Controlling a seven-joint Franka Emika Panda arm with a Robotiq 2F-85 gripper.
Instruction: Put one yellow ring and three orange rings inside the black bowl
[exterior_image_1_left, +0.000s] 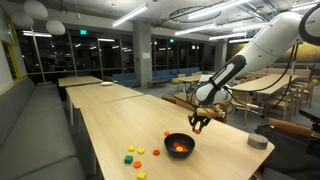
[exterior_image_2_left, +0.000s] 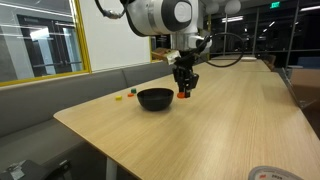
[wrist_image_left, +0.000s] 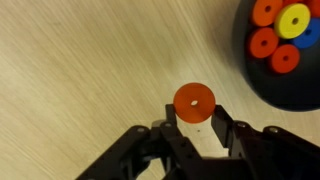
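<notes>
The black bowl (exterior_image_1_left: 179, 146) (exterior_image_2_left: 155, 99) stands on the long wooden table; in the wrist view it is at the top right (wrist_image_left: 300, 85). It holds a yellow ring (wrist_image_left: 294, 20), a blue ring and at least three orange rings (wrist_image_left: 263, 42). My gripper (wrist_image_left: 193, 118) (exterior_image_1_left: 197, 123) (exterior_image_2_left: 184, 90) hangs just beside the bowl, low over the table. Another orange ring (wrist_image_left: 193, 101) sits between its fingertips, and both fingers touch its edges.
Small green, yellow and red pieces (exterior_image_1_left: 133, 153) lie on the table near the bowl, and some show beyond it (exterior_image_2_left: 124, 96). A grey roll of tape (exterior_image_1_left: 258, 141) (exterior_image_2_left: 268, 174) lies near the table edge. A bench runs along one side of the table.
</notes>
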